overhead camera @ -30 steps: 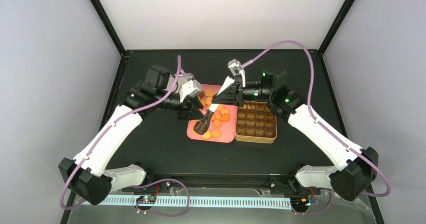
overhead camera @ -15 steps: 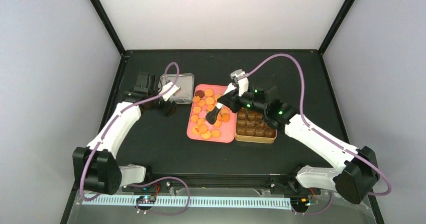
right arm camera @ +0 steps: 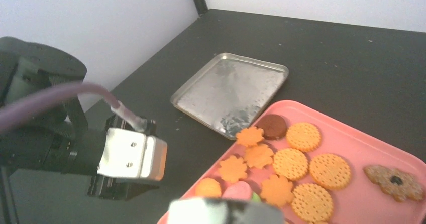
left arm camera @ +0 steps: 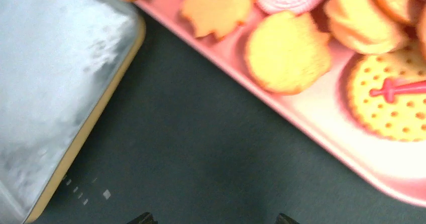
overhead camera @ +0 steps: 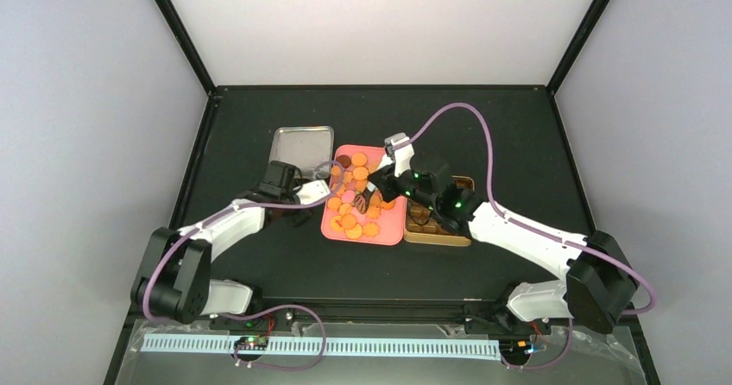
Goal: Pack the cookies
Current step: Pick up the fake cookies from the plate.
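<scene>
Risk of knocking the pink rectangular plastic tray [overhead camera: 390, 232] askew with the left gripper [left arm camera: 213, 218], jaws apart, empty, just beside its rim. Right gripper [overhead camera: 366, 198] over the small round orange-yellow cookies [overhead camera: 350, 221] spread there; jaw gap unclear. Right of those jaws, gold tin [overhead camera: 436, 242], brown cups [overhead camera: 425, 226], no cookies seen. Beyond the left jaws, silver metal tray [overhead camera: 302, 143], bare.
</scene>
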